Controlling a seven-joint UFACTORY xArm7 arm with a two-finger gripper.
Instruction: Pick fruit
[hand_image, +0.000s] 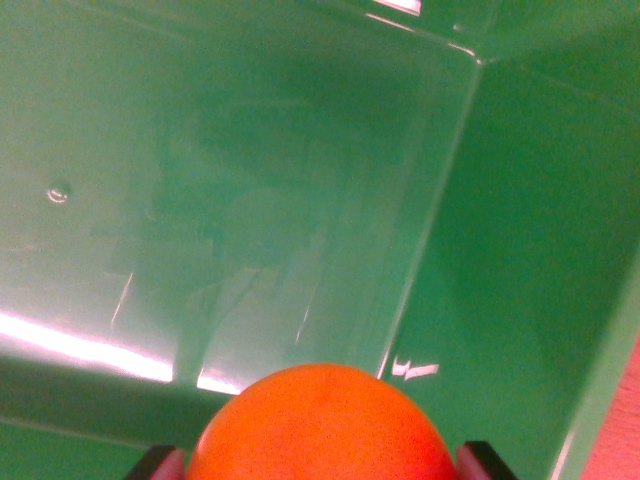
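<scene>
— Green plastic fills nearly everything: a bin with a glossy floor, a wall rising on the wrist view's right, and a corner far off at the top.

— And the fruit?

— An orange, at the near bottom edge, sitting between the two dark fingertips of the gripper. One tip shows on each side of it, close against the peel.

— So it's clamped?

— I'd say the gripper is closed around the orange; both tips seem to touch it, though only their very ends are visible. It hangs above the bin floor.

— How will it handle?

— Probably firm, with slight give, moderately weighty, and round enough to roll out of a shallow pinch. The dimpled peel should offer some friction. Best held across its widest middle, as it looks now, with no hard squeeze that would bruise it.
</scene>
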